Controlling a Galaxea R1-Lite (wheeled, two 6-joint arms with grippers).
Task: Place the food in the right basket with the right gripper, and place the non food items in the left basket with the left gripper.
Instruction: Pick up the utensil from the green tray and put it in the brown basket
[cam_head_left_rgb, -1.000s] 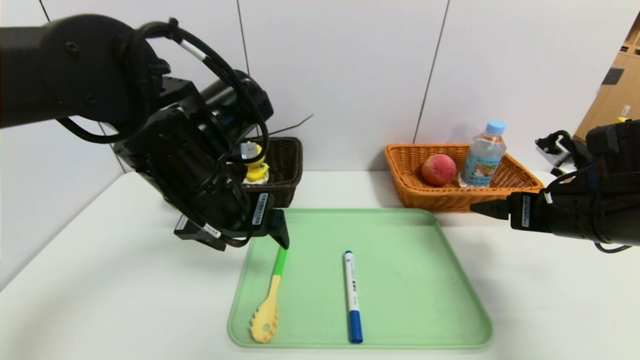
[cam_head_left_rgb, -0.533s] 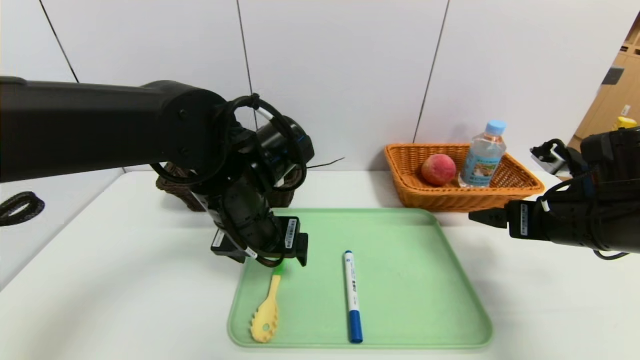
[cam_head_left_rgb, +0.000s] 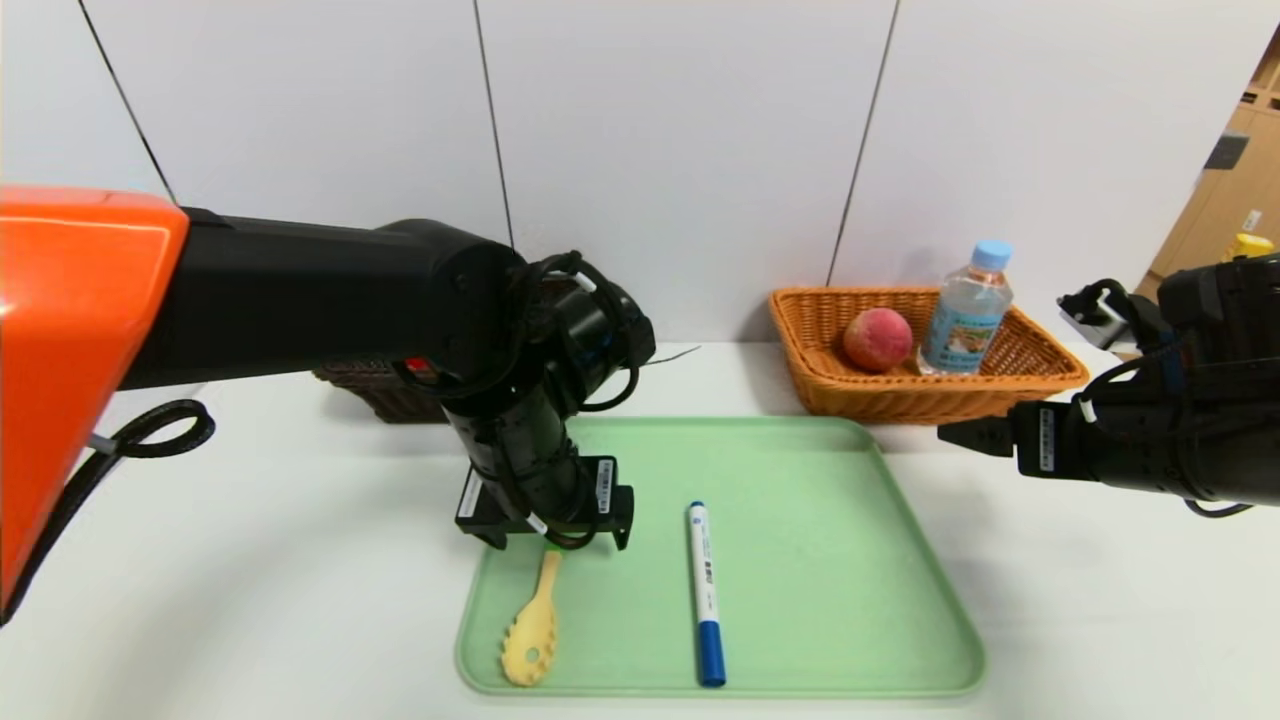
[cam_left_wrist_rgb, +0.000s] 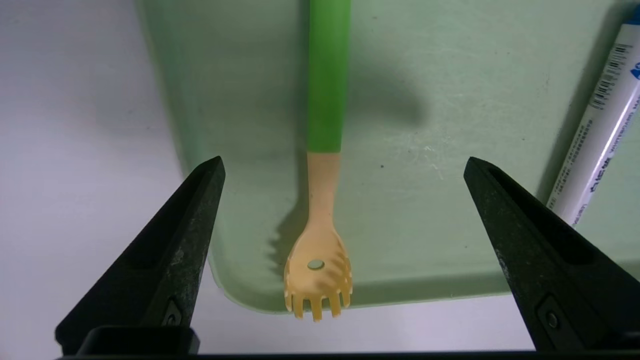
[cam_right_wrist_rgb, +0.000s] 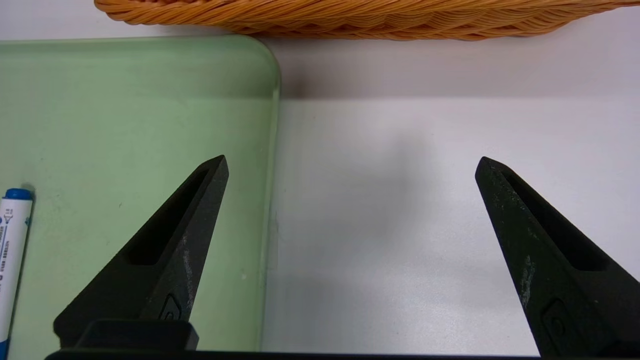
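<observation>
the green tray serves as the landmark here, largest thing on the white table; behind its far right corner sits the right basket, already holding the peach and the water bottle, so the food half of the task looks done; behind the tray's far left corner only a sliver of the left basket shows, the rest hidden by the left arm; its contents cannot be seen; the right gripper is parked beside the tray's right edge, near the right basket, jaws spread wide over bare table with nothing between them, probably kept clear so the other arm can work; the left gripper hangs over the tray's left side, fingers spread wide on either side of the pasta spoon, not touching it, evidently lined up to close across the green handle; the marker lies near the tray's middle, just right of the spoon, waiting its turn; compared with a second ago, the left arm has swung forward and down, from in front of the left basket to low over the spoon's handle; spoon, marker and right gripper have not shifted.
</observation>
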